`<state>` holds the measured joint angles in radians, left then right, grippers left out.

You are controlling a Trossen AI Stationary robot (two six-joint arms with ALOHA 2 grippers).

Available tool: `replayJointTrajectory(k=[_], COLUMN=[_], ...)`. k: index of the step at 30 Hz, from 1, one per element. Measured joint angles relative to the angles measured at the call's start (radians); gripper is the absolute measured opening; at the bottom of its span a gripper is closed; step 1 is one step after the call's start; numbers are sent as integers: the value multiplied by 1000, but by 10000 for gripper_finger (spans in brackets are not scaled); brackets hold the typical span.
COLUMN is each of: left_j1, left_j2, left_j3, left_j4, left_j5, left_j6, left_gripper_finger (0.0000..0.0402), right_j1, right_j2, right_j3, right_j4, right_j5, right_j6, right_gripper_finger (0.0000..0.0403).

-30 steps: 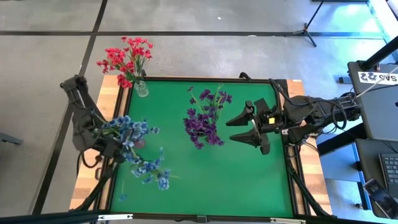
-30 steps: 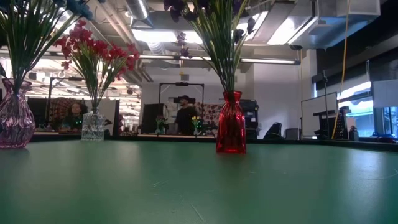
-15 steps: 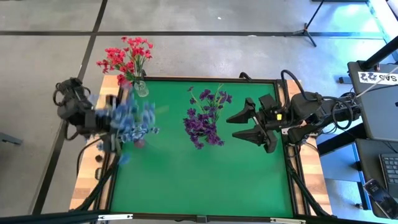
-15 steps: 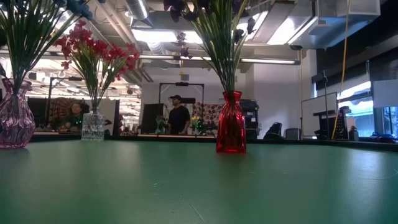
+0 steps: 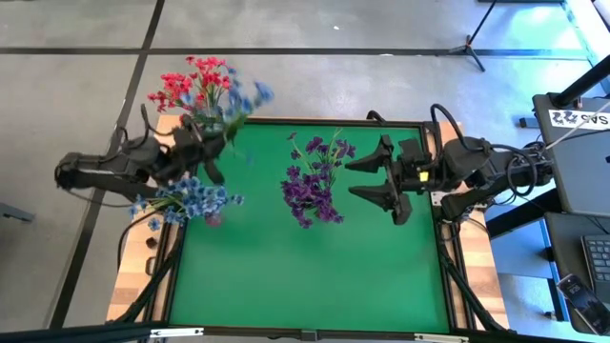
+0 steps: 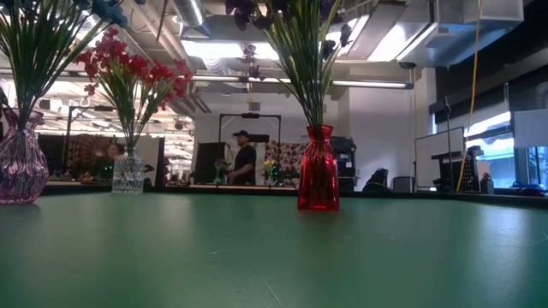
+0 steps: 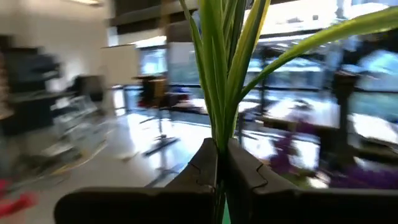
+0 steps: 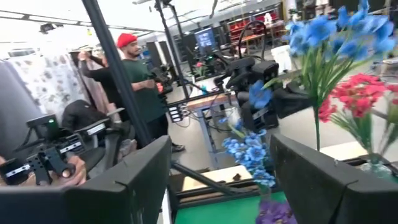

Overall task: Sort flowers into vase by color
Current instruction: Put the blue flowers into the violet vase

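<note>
My left gripper (image 5: 208,145) hovers over the table's far-left corner, shut on a light blue sprig (image 5: 246,99) whose blossoms point past the far edge, beside the red-pink flowers (image 5: 195,88) in a clear vase (image 6: 128,172). More light blue flowers (image 5: 189,199) stand in a pink-purple vase (image 6: 19,164) at the left edge. Dark purple flowers (image 5: 315,181) stand in a red vase (image 6: 318,180) mid-table. My right gripper (image 5: 379,181) waits open, above the table to the right of the purple flowers. My left gripper holds the light blue sprig by its green stems (image 7: 219,134), pinched between the two shut fingers (image 7: 200,169). The stems and leaves rise out past the fingertips. The sprig is lifted clear of the table, with its blossoms (image 8: 329,30) beyond the gripper toward the far edge.
The green mat (image 5: 315,276) is bare across its near half. A wooden border (image 5: 133,267) runs along the left side and cables (image 5: 515,176) trail behind the right arm. People (image 6: 244,158) stand in the room beyond the table.
My left gripper has swung from the near-left part of the table toward the far edge, turning as it went. It carried the blue sprig up and round, so the blossoms now point toward the far edge beside the red-pink flowers. It stayed shut.
</note>
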<state>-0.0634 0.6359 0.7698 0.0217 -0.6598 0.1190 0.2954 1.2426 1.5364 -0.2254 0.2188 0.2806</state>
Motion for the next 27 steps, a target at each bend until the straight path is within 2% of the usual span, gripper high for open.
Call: replayJointTrajectory(k=[4,7,9,13,17,20,22,27], left_j1=[127,203,249,349,487,580,618,654], left_j2=[-2,3,10,36,110,152,150,73], left_j3=[2,1,1,65,150,166,158,118], left_j4=[-102,-216,-228,-270,-385,-477,-467,-460], left_j5=[48,187,274,448,618,772,865,975], left_j6=[-69,-155,-191,-199,-204,-241,-248,-249], left_gripper_finger=[2,2,2,2,2,2,2,2], right_j1=[-27,-40,-43,-43,-41,-41,-41,-41], right_j2=[1,1,1,1,1,1,1,1], right_j3=[0,0,0,0,0,0,0,0], right_j4=[0,-3,-4,-8,-10,-11,-12,-18], right_j5=[0,0,0,-1,-1,-1,-3,-56], right_j6=[0,1,1,1,1,0,0,2], right_gripper_finger=[272,272,272,272,272,272,272,272])
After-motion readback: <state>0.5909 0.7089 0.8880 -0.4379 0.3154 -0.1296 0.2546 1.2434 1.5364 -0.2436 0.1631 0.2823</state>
